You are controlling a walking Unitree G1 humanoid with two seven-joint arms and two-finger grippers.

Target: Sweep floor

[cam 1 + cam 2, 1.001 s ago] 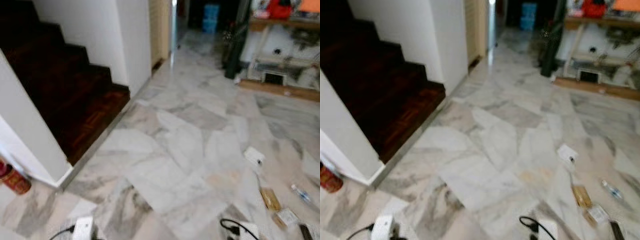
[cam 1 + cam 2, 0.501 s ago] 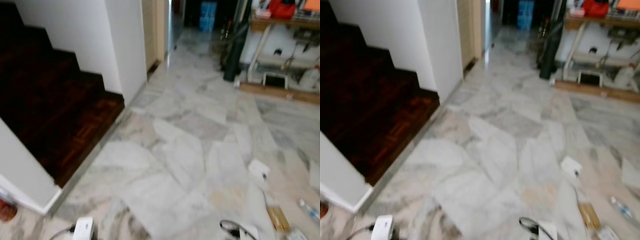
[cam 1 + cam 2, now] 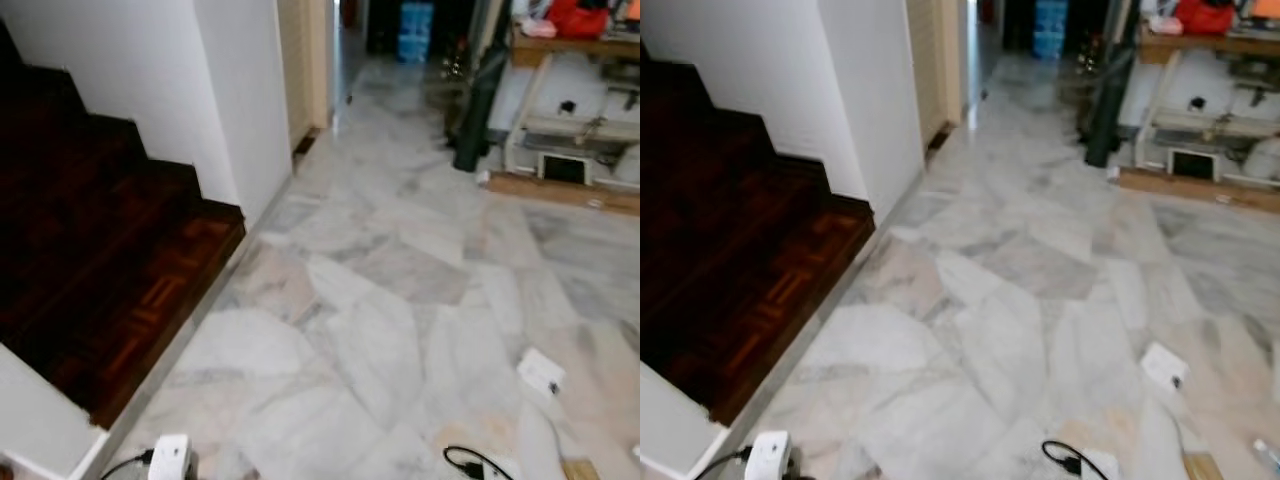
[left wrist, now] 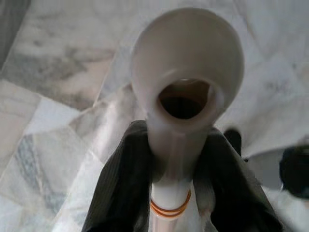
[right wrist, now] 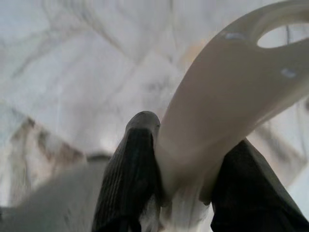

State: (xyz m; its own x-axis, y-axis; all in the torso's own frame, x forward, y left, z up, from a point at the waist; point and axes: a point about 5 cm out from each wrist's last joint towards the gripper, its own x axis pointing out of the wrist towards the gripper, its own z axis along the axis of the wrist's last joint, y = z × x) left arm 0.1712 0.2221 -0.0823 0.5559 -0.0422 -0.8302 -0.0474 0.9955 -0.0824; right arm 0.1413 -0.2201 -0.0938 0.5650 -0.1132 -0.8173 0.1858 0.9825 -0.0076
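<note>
Marble floor (image 3: 380,300) ahead, litter (image 3: 541,372) cut off at edge. Left gripper (image 4: 169,193) fingers clamp pale broom handle (image 4: 186,82); right gripper (image 5: 186,188) fingers clamp white dustpan handle (image 5: 231,96); both heads hidden.

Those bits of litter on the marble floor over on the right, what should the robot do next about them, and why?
Probably turn a little right and step toward them. The white card and the brown packet lie on the marble floor near the view's right edge. The left gripper already clamps a white handle, and the right gripper grips another white handle, so the tools seem ready.
</note>
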